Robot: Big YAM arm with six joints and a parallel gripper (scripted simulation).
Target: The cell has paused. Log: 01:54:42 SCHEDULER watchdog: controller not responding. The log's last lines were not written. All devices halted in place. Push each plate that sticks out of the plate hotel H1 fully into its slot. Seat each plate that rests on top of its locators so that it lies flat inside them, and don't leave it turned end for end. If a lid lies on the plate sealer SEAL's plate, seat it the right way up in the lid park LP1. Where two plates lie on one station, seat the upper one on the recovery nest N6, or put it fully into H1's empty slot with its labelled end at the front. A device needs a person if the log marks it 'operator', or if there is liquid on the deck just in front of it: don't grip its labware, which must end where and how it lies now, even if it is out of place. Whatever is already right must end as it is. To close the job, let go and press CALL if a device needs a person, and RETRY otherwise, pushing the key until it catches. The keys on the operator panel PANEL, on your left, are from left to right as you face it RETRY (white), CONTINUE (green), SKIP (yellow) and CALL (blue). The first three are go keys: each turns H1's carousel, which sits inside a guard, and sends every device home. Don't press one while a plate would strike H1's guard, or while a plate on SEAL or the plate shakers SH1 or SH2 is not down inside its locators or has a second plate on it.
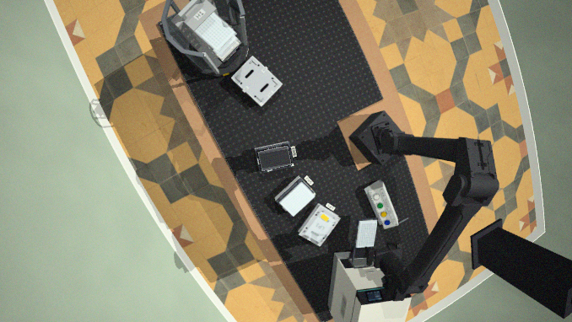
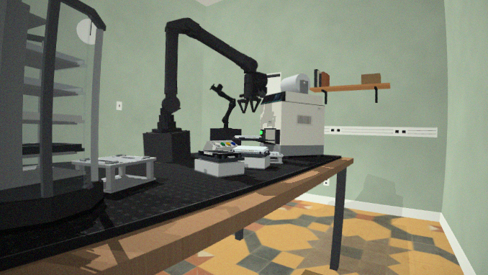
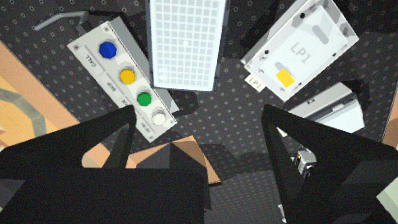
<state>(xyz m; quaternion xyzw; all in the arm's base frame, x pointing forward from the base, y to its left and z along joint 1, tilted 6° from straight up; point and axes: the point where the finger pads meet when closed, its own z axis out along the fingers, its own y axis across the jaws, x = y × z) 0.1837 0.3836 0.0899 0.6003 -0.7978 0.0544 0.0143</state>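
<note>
high above the panel [image 3: 122, 80], fingers spread wide.

Matt dotted mat [image 1: 321, 63]; wooden table edge [image 2: 230, 216].

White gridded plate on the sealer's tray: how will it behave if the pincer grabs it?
The plate looks like a flat moulded grid, so probably stiff and light. Its smooth sides may slip in the open pincer unless gripped squarely. It sits on a narrow tray sticking out of the sealer, so a sideways push could slide it off.

Arm [image 2: 216, 41] arched high, gripper [image 2: 249, 106] spread wide, empty, pointing down
</note>
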